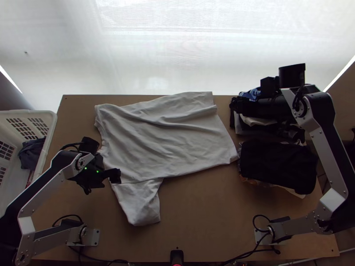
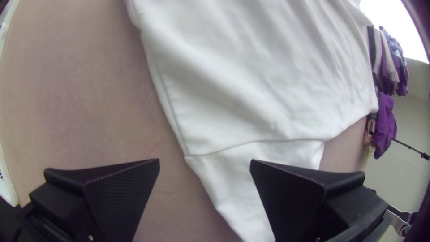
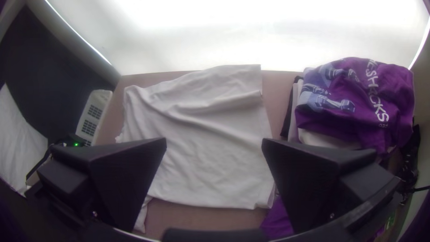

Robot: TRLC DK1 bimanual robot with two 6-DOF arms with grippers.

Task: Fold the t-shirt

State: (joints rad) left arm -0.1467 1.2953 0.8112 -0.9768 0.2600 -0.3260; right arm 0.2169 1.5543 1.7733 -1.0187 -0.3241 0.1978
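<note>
T-shirt: white (image 1: 168,137), across the middle and left of the table (image 1: 199,221), its body spread roughly flat with creases running through it.
Sleeve: pale (image 1: 142,206), sticking out toward the table's near edge, beyond a seam at the body.
Left gripper: at the shirt's left side, near the sleeve seam (image 1: 116,175); its fingers (image 2: 121,192) stand wide apart and grip no cloth. In the left wrist view, part of the sleeve and bare wood show in the gap, and one finger overlaps the sleeve; whether they touch, I cannot tell.
Right gripper: over the far pile, to the right of the shirt (image 1: 235,105). Its fingers (image 3: 125,179) are wide apart too, holding nothing; the right wrist view shows the shirt's body beyond and between them.
Far pile: stacked clothes (image 3: 354,103), purple with a pale blue print on top, just beside the shirt's right end.
Near pile: folded clothes (image 1: 277,164), by the shirt's near right corner.
Basket: white plastic (image 1: 52,133), at the table's left edge, with a dark cloth (image 1: 30,153) inside.
</note>
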